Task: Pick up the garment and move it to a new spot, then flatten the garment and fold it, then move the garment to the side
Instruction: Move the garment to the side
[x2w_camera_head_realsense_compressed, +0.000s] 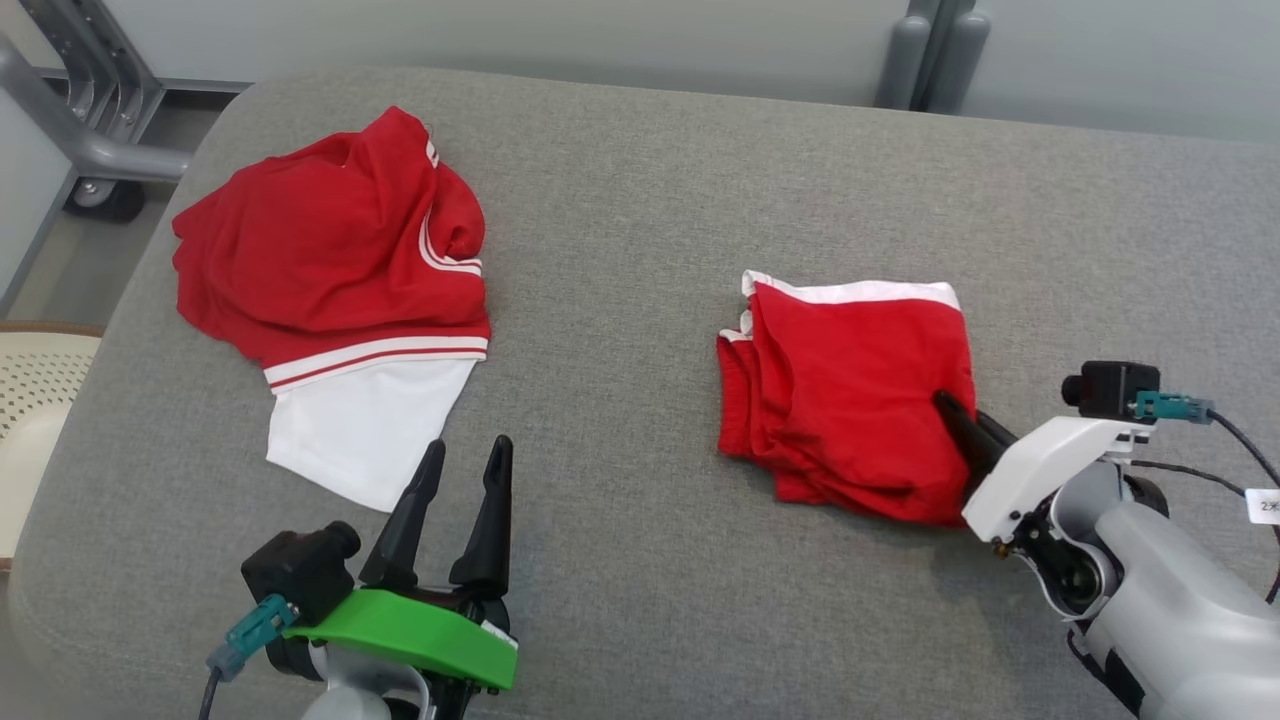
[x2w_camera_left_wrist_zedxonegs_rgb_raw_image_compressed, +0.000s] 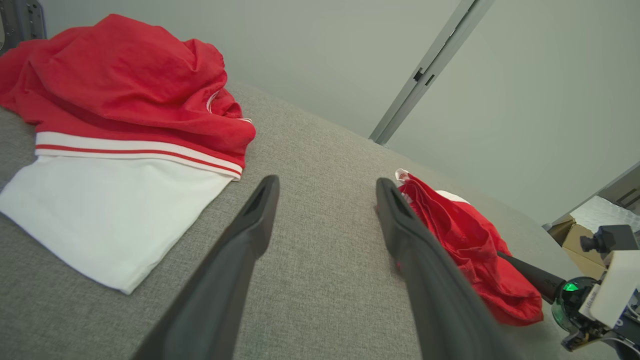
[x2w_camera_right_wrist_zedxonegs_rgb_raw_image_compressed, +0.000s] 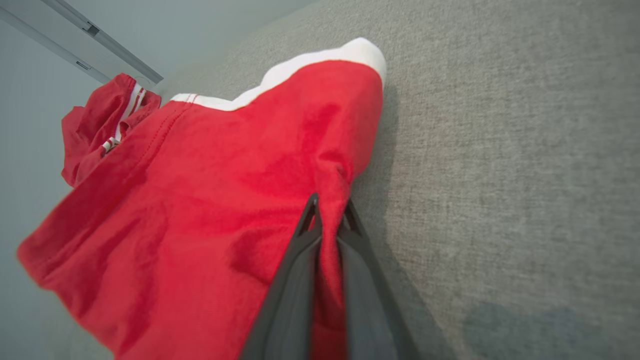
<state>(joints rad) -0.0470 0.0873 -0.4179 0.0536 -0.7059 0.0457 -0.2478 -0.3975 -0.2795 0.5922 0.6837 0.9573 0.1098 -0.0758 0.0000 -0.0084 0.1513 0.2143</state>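
The main risk lies in the bite of the right pincer (x2w_camera_right_wrist_zedxonegs_rgb_raw_image_compressed: 328, 212), which is clamped together on a thin ridge of cloth at the near edge of the folded red garment (x2w_camera_head_realsense_compressed: 850, 390). It may hold only the upper layers, so a lift or drag would likely peel the fold open or let the cloth slip free, and the stacked edges on the far side could trail and bunch on the grey worktop (x2w_camera_head_realsense_compressed: 640, 200). The garment lies ahead of that pincer's tips and spreads away to their left, white band at the far end. The left pincer (x2w_camera_head_realsense_compressed: 468, 452) hangs with jaws apart and empty, a red and white garment (x2w_camera_head_realsense_compressed: 330, 260) just ahead of it
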